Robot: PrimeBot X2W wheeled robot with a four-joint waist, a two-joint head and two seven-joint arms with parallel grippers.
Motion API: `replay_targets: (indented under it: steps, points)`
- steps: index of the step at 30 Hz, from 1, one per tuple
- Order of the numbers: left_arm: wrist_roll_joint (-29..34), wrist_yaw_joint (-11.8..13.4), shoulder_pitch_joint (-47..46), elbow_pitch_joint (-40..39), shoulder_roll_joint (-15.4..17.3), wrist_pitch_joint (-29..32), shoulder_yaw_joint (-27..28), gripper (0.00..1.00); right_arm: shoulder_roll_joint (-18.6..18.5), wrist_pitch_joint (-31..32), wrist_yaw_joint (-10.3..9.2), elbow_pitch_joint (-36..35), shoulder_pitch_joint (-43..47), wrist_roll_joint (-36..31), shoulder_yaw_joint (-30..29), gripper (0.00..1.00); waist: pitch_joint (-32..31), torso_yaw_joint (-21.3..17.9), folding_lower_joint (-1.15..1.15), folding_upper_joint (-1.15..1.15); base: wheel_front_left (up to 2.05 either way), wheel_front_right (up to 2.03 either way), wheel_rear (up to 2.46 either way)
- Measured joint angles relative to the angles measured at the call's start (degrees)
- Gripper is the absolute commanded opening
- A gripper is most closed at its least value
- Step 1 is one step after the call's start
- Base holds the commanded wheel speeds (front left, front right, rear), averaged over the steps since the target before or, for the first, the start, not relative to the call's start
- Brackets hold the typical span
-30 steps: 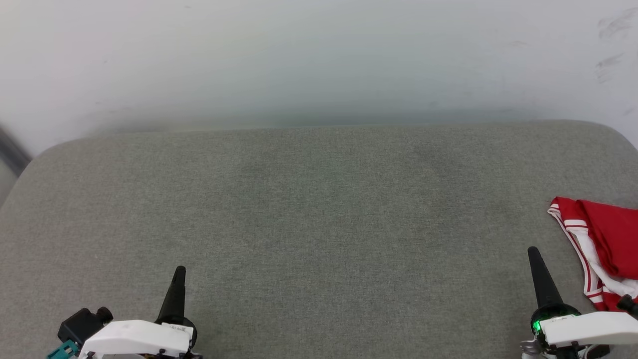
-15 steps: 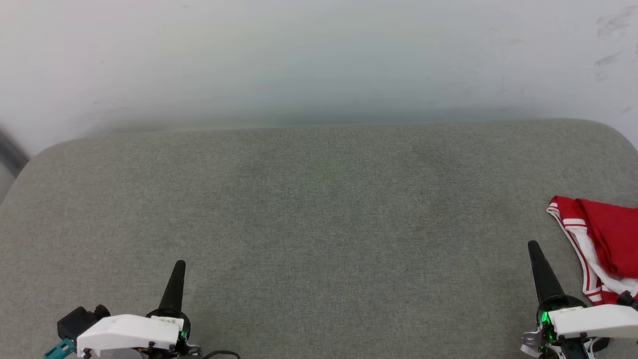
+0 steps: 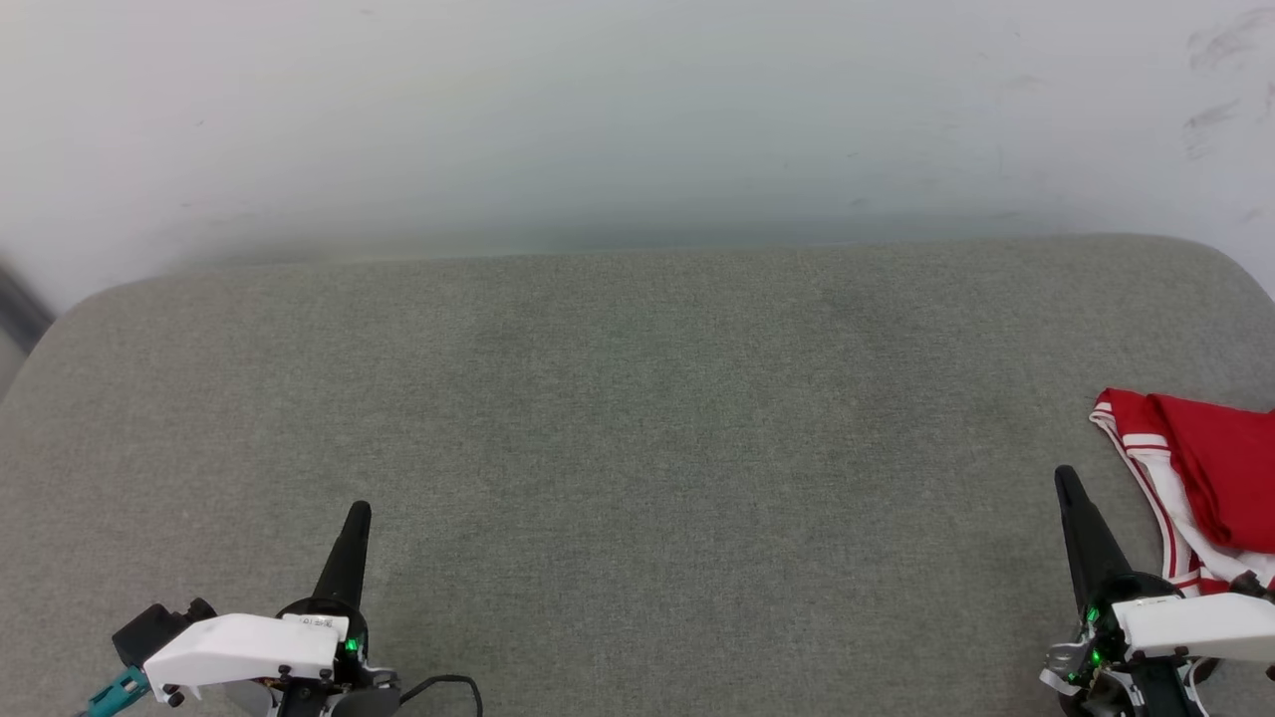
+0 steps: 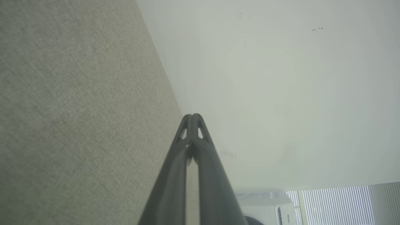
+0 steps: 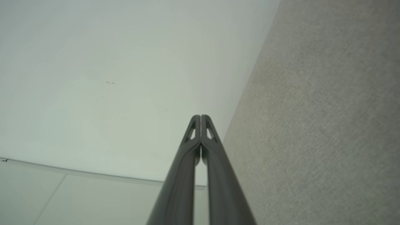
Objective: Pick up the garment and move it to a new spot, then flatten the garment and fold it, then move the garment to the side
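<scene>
The garment (image 3: 1210,478), red with white-and-red striped trim and white lining, lies folded at the right edge of the grey cushion (image 3: 637,418), partly cut off by the head view's border. My right gripper (image 3: 1067,483) stands just left of it, shut, with nothing between its fingers; its tips (image 5: 200,118) press together in the right wrist view. Low at the left, my left gripper (image 3: 359,514) is shut and empty, far from the garment, and its fingertips (image 4: 193,117) meet in the left wrist view.
A pale wall (image 3: 637,119) rises behind the cushion's far edge. The cushion's wide grey middle lies between the two grippers. A white appliance (image 4: 268,206) and window blinds (image 4: 343,203) sit at the bottom of the left wrist view.
Both grippers have slid a little farther forward over the cushion, still shut. The garment lies as it did; the head view has shifted slightly.
</scene>
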Motion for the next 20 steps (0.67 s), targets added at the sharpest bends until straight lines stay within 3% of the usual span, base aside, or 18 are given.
replay_targets:
  steps: [20]
  points:
    - [-9.3, -1.2, -2.3, 1.6, -0.1, 2.5, 1.3, 0.00, 0.1, 2.6, 0.00, 1.4, -1.9, 8.6, -0.9, 0.00, 0.2, -0.3, 0.00, 0.00, 0.00, 0.00, 0.00]
